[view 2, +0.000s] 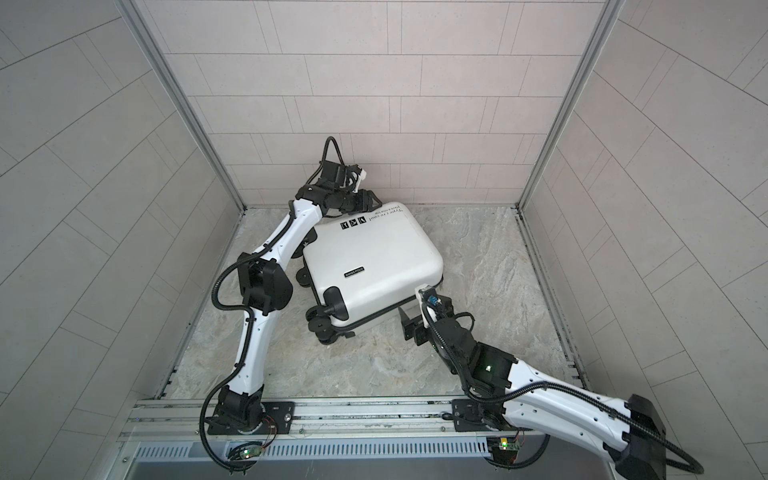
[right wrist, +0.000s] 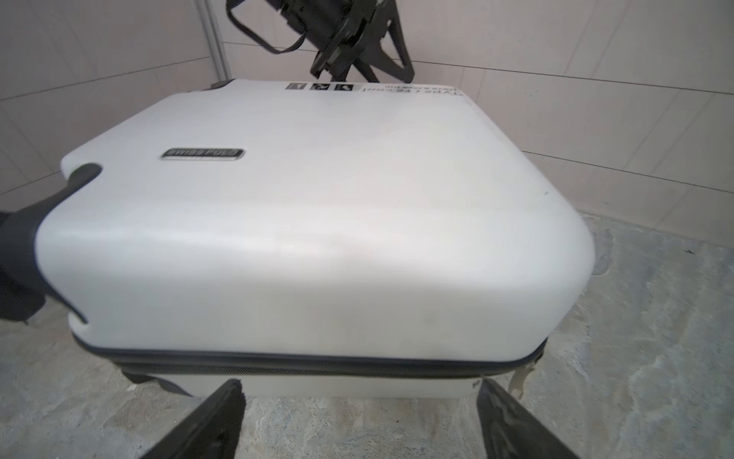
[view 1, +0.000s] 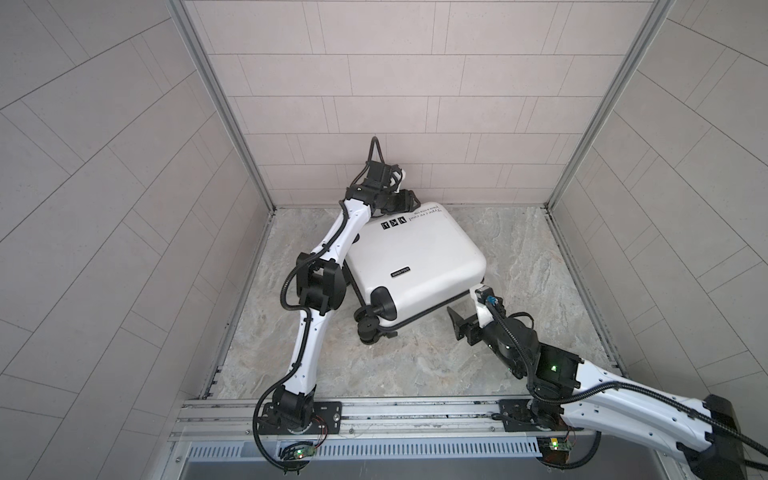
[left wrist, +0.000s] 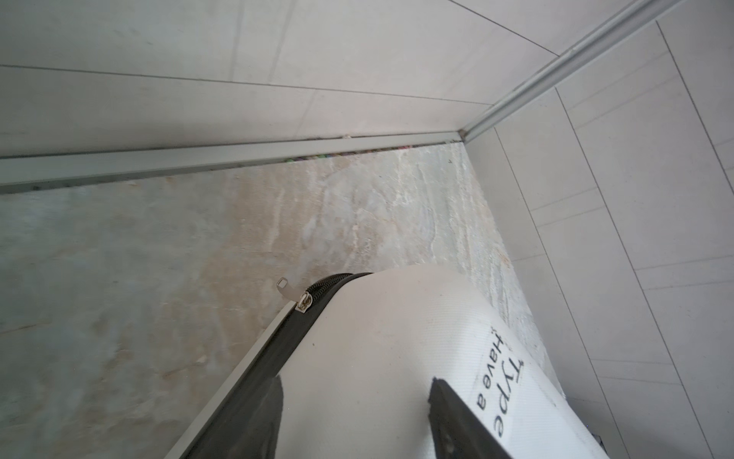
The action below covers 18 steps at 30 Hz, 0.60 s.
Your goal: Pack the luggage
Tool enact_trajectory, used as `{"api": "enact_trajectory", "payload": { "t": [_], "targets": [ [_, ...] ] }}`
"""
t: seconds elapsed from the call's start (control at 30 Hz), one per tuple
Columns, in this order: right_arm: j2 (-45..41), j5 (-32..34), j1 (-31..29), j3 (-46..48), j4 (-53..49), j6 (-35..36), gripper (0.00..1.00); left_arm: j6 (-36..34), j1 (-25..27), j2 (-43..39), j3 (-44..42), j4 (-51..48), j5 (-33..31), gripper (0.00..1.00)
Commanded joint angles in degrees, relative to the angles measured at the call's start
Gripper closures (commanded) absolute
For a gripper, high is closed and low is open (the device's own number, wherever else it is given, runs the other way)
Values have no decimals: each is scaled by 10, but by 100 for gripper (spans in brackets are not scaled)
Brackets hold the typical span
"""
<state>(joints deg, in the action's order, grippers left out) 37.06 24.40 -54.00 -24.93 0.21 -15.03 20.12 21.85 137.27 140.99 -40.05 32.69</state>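
The luggage [view 1: 415, 257], a white hard shell, lies flat with its lid up on the marble counter [view 1: 540, 266], spanning the space between the two end effectors. Its far corner, by the script text [left wrist: 500, 381], sits right under the left end effector [left wrist: 356, 379]. That one's fingers [left wrist: 456, 417] stand partly spread astride the corner; whether they clamp it I cannot tell. Its near side, with the zipper seam [right wrist: 317, 365], lies just ahead of the right end effector [right wrist: 359, 383], which gapes wide low over the counter, holding nothing.
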Motion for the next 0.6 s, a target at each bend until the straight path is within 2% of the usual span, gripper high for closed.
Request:
{"api": "enact_trajectory", "payload": {
  "t": [0.0,0.17,0.37,0.43,0.57],
  "targets": [
    [-40,-24,57,-32,-59,-9,2,19,41,16,-10,-90,31,37],
    [-46,-76,147,-84,-108,-33,0,18,43,-70,-42,-61,-72,37],
    [42,-136,247,-180,-158,-62,0,5,48,-188,-77,-59,-167,35],
    [87,-179,286,-214,-169,-79,0,-5,58,-237,-117,-58,-197,35],
    [162,-259,356,-266,-161,-108,1,-15,100,-354,-250,-49,-256,35]
  ]
}}
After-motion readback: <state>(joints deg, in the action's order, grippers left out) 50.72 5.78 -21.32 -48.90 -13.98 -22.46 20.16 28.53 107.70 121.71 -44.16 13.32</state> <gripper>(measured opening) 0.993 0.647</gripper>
